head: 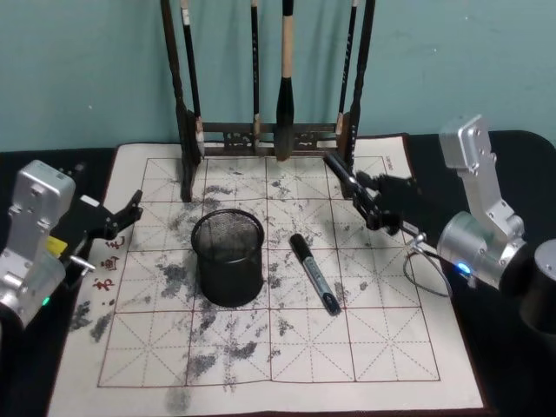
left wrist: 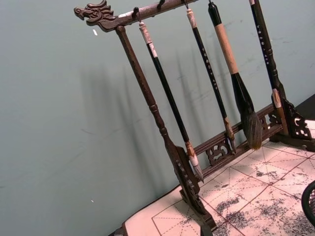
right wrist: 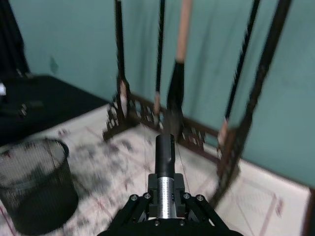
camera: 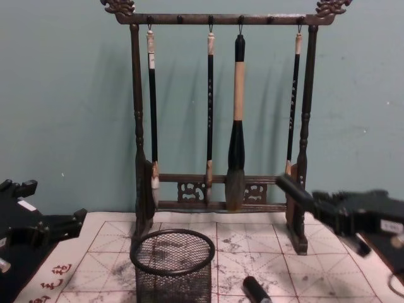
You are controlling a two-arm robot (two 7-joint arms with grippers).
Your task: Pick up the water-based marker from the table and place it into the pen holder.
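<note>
One marker [head: 314,274] lies flat on the ink-stained mat [head: 382,347], just right of the pen holder [head: 228,258] and apart from it. The right hand [head: 337,168] hovers beyond it near the brush rack [head: 187,130], fingers closed on another marker. The left hand [head: 129,215], spread, sits parked at the mat's left edge. The pickup looks done; the right hand must carry the held marker to the pen holder.
</note>
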